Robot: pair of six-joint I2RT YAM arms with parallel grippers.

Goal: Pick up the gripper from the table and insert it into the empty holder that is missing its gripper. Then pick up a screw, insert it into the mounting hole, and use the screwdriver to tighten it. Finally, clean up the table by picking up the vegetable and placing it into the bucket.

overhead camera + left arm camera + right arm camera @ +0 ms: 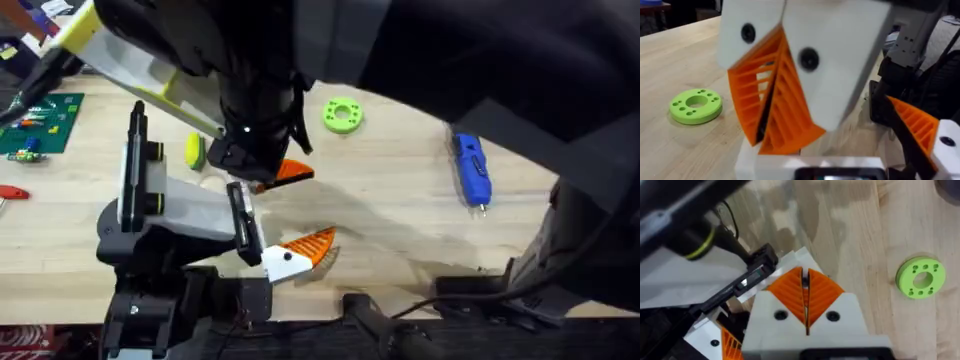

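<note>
**Collision risk around the fixture, loose gripper not located**

Vegetable point(194, 150) is noted furthest left among the task's things, lying on the table point(400, 230) just beside the grey-and-black fixture point(180, 210) and close behind the left arm's wrist. No bucket can be made out.

The left gripper point(781, 55) is held low, between the vegetable and the green ring point(342, 114). Its orange pads are seen drawn together in the left wrist view. Whether anything is pinched between them cannot be told. An orange wedge is seen at its tip in the overhead view. Whether that is the loose gripper or the arm's own pads cannot be settled, so the loose gripper's place is left open.

The fixture's ribbed finger point(312, 245) points right, near the table's front edge, just beside the left gripper.

The screwdriver point(471, 168) lies well to the right, flat, tip toward the front, with nothing touching it.

The right gripper point(805, 280) is poised above the fixture, pads pressed together with nothing seen between them.

Hazards judged from here:
- The two arms are crowded over one spot, and a descent by the right could strike the left wrist.
- The vegetable could be knocked away by the left arm's swing.
- If a part is held, a poor angle at the holder could jam or drop it.
</note>
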